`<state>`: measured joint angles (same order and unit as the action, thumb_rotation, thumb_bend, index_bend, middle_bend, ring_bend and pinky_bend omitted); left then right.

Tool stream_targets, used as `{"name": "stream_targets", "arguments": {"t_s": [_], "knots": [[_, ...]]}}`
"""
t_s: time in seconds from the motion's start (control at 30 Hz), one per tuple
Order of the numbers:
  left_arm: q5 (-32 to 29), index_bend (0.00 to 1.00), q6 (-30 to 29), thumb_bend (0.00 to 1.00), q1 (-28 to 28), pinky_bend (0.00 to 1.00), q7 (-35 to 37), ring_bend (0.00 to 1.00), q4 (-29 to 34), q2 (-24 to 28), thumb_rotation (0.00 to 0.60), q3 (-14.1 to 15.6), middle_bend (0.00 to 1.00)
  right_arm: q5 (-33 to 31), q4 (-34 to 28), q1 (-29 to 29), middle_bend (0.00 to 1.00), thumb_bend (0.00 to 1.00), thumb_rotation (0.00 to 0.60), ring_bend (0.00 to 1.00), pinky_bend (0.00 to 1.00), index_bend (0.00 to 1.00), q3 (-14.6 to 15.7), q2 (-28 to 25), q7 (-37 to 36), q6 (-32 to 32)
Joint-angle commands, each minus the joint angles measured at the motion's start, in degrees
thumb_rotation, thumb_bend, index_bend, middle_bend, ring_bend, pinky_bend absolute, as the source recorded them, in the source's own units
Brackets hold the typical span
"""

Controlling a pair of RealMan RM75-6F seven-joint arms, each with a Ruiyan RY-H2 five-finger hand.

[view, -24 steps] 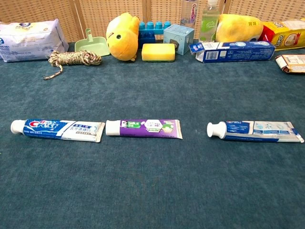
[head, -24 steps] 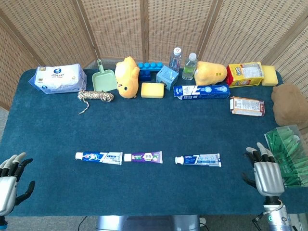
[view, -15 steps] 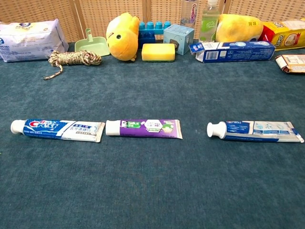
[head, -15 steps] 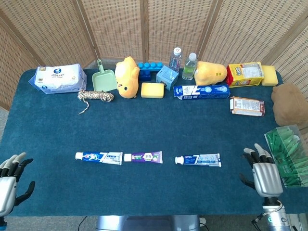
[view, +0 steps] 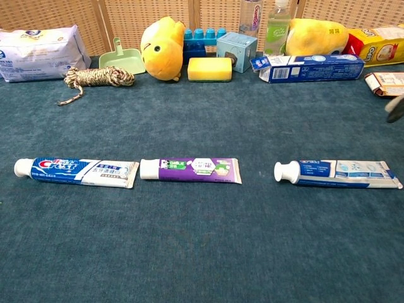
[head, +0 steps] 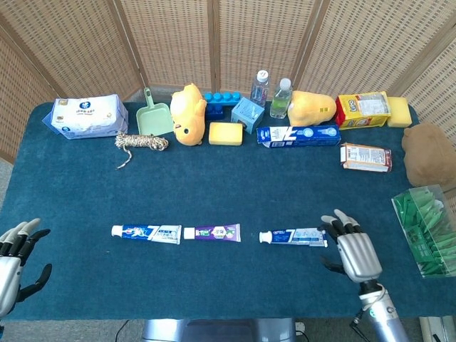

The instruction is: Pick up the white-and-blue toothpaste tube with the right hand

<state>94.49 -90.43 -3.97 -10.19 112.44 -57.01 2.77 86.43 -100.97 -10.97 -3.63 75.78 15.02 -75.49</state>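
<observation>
The white-and-blue toothpaste tube [head: 293, 236] lies flat near the table's front, cap to the left; the chest view shows the tube [view: 338, 173] at the right. My right hand [head: 354, 253] hovers just right of the tube's flat tail, fingers spread and holding nothing. Its fingertips [head: 339, 219] are close beside the tail, but they do not touch it. In the chest view only a blurred bit of the right hand [view: 394, 108] shows at the right edge. My left hand [head: 14, 260] is at the front left corner, fingers apart and holding nothing.
A purple tube [head: 211, 232] and a blue Crest tube [head: 146, 233] lie in line to the left. A clear box of green packets [head: 424, 228] stands at the right edge. Along the back are a toothpaste carton [head: 298, 135], plush toys, bottles and sponges.
My right hand has moved left from the table's right front corner to just beside the tube's tail, and now shows at the chest view's right edge. The left hand barely moved.
</observation>
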Motion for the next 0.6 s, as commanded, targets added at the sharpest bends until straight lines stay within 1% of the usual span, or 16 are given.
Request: {"name": "stream_targets", "arguments": {"t_s": [0.03, 0.3, 0.5, 0.6], "knots": [[-0.6, 0.19, 1.3, 0.35, 0.8, 0.12, -0.1, 0.10, 0.2, -0.1, 0.600, -0.3, 0.11, -5.5, -0.4, -2.8, 0.21, 0.21, 0.600, 0.09, 0.17, 0.30, -2.3, 3.3, 5.1, 4.0], [-1.7, 0.19, 2.9, 0.35, 2.0, 0.12, -0.8, 0.09, 0.4, -0.5, 0.600, -0.7, 0.10, -12.3, 0.4, -5.4, 0.19, 0.21, 0.600, 0.07, 0.17, 0.30, -3.9, 6.5, 10.8, 7.2], [-2.7, 0.18, 4.3, 0.35, 3.1, 0.12, -1.3, 0.09, 0.5, -0.7, 0.600, -1.2, 0.10, -17.8, 1.8, -7.9, 0.19, 0.21, 0.600, 0.07, 0.18, 0.30, -4.7, 8.9, 14.0, 9.9], [-2.9, 0.18, 4.5, 0.35, 3.3, 0.12, -1.4, 0.09, 0.5, -0.8, 0.600, -1.2, 0.10, -19.4, 2.2, -8.6, 0.19, 0.21, 0.600, 0.06, 0.17, 0.30, -4.8, 9.4, 14.8, 10.4]]}}
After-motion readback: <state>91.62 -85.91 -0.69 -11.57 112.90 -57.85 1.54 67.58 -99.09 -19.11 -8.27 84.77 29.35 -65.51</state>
